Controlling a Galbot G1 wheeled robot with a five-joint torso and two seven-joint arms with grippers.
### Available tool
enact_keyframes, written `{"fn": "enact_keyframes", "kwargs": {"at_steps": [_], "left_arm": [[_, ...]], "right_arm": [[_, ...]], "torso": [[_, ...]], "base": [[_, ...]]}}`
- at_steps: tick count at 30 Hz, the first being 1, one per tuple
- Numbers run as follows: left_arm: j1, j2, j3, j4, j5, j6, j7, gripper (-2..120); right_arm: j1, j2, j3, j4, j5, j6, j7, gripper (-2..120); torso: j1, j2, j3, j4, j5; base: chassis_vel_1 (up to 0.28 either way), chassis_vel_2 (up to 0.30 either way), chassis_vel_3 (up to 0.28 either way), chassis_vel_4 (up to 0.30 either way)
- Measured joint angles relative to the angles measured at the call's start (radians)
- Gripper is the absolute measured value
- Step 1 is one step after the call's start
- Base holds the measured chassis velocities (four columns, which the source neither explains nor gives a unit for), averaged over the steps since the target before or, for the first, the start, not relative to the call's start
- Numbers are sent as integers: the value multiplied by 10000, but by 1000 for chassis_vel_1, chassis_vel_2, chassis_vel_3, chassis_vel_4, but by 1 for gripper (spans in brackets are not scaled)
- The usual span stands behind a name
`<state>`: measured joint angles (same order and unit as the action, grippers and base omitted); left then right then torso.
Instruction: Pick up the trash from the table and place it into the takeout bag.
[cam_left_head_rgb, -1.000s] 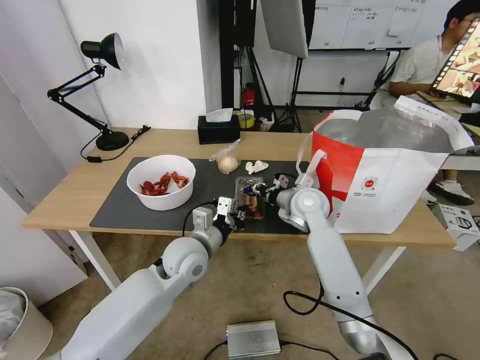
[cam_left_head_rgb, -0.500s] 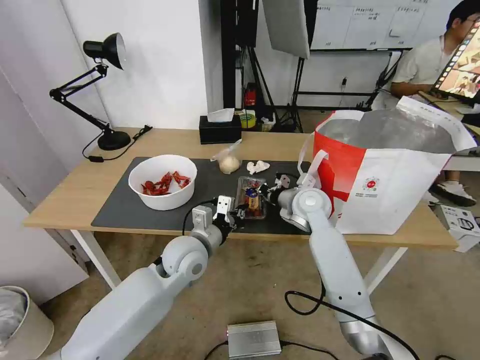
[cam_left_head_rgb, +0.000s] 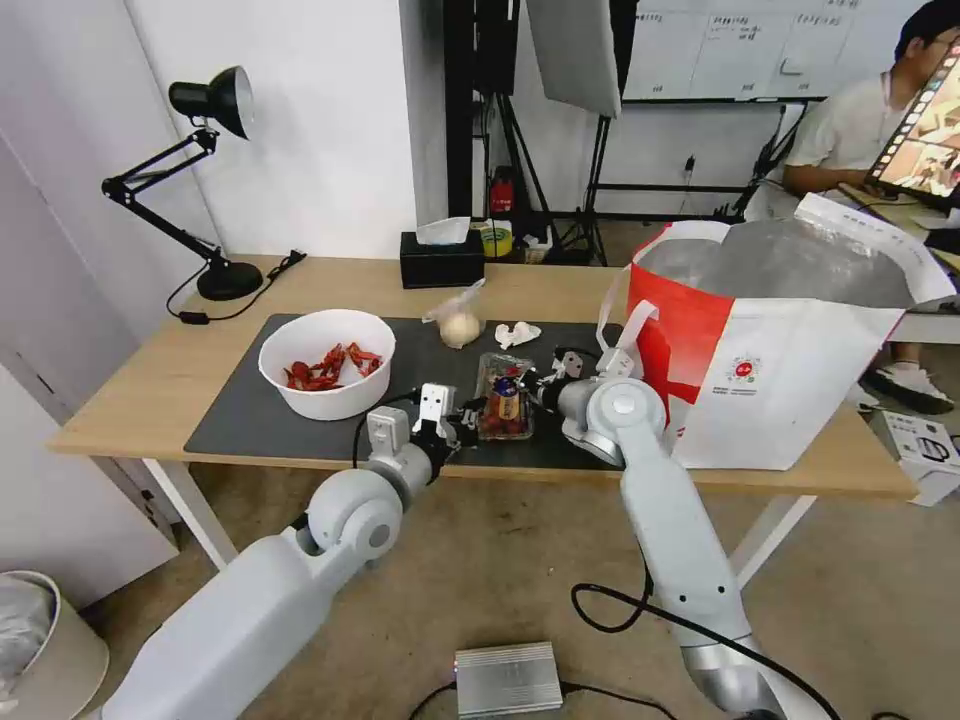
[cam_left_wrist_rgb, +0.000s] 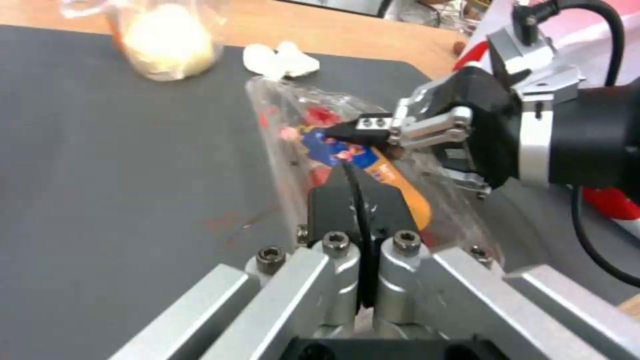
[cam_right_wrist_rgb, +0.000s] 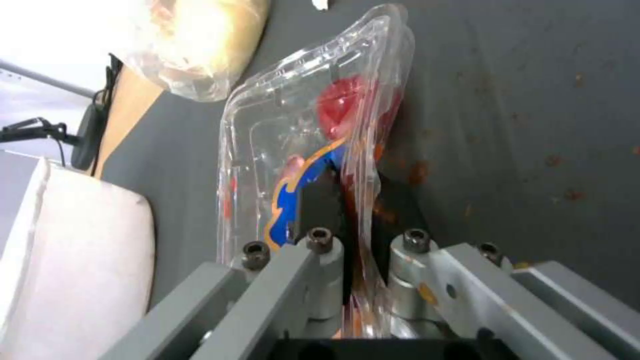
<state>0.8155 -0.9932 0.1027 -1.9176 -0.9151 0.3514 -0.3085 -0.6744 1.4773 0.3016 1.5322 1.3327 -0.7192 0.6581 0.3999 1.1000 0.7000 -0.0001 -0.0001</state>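
Observation:
The clear hinged tray (cam_left_head_rgb: 505, 405) with red scraps lies on the dark mat (cam_left_head_rgb: 250, 420) near the table's (cam_left_head_rgb: 150, 380) front edge. My right gripper (cam_left_head_rgb: 528, 383) is shut on its right rim, with plastic pinched between the pads (cam_right_wrist_rgb: 320, 200). My left gripper (cam_left_head_rgb: 468, 413) is shut at the tray's (cam_left_wrist_rgb: 313, 120) left edge; whether it pinches plastic is unclear. The white bowl (cam_left_head_rgb: 327, 362) of crayfish shells stands to the left. The knotted bag (cam_left_head_rgb: 460, 325) and crumpled tissue (cam_left_head_rgb: 515, 333) lie behind. The takeout bag (cam_left_head_rgb: 790, 380) stands open at the right.
A black tissue box (cam_left_head_rgb: 440, 262) sits at the table's back edge and a black desk lamp (cam_left_head_rgb: 215, 275) at the back left. The bag's white loop handle (cam_left_head_rgb: 625, 335) hangs close to my right wrist. A person sits behind the bag.
My left gripper has drawn back a little to the left along the table's front. The right gripper and the tray stay where they were. The camera shifted slightly.

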Motion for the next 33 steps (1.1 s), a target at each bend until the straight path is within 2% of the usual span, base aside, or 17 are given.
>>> {"fn": "enact_keyframes", "kwargs": {"at_steps": [5, 15, 17, 19, 22, 26, 29, 32, 33], "left_arm": [[515, 312, -594, -276, 60, -14, 177, 0], [1731, 491, -1529, -824, 581, -40, 423, 0], [2098, 477, -1782, -1024, 780, -110, 500, 11], [2175, 476, -1832, -1077, 813, -124, 527, 13], [2331, 510, -1962, -1273, 854, -150, 549, 28], [2444, 536, -2045, -1384, 964, -234, 550, 38], [2694, 556, -2198, -1556, 1204, -387, 550, 53], [2791, 552, -2234, -1598, 1276, -433, 551, 59], [2947, 516, -2294, -1635, 1405, -514, 555, 68]], "right_arm": [[-46, 9, 58, 61, -6, -2, -8, 4], [-165, -42, 151, 301, -29, -21, -136, 3], [-240, -61, 163, 425, -41, -24, -227, 3], [-252, -59, 164, 455, -46, -24, -248, 3], [-286, -31, 179, 585, -79, -19, -332, 3], [-321, -26, 209, 732, -89, -5, -385, 2], [-393, -120, 283, 1078, -125, 20, -516, 2], [-419, -174, 295, 1208, -181, 31, -596, 2], [-468, -286, 300, 1434, -303, 55, -749, 2]], "torso": [[0, 0, 0, 1, 0], [1, -1, 1, -2, -1], [1, -1, 2, -2, 0], [1, -1, 2, -3, -1], [1, -1, 2, -1, 1], [1, -1, 2, 1, 1], [1, -1, 1, 0, 1], [1, -1, 1, 1, 1], [1, -1, 0, 1, 1]], "base": [[0, 0, 0, 0], [0, 0, 0, 0], [0, 0, 0, 0], [0, 0, 0, 0], [0, 0, 0, 0], [0, 0, 0, 0], [0, 0, 0, 0], [0, 0, 0, 0], [0, 0, 0, 0]]}}
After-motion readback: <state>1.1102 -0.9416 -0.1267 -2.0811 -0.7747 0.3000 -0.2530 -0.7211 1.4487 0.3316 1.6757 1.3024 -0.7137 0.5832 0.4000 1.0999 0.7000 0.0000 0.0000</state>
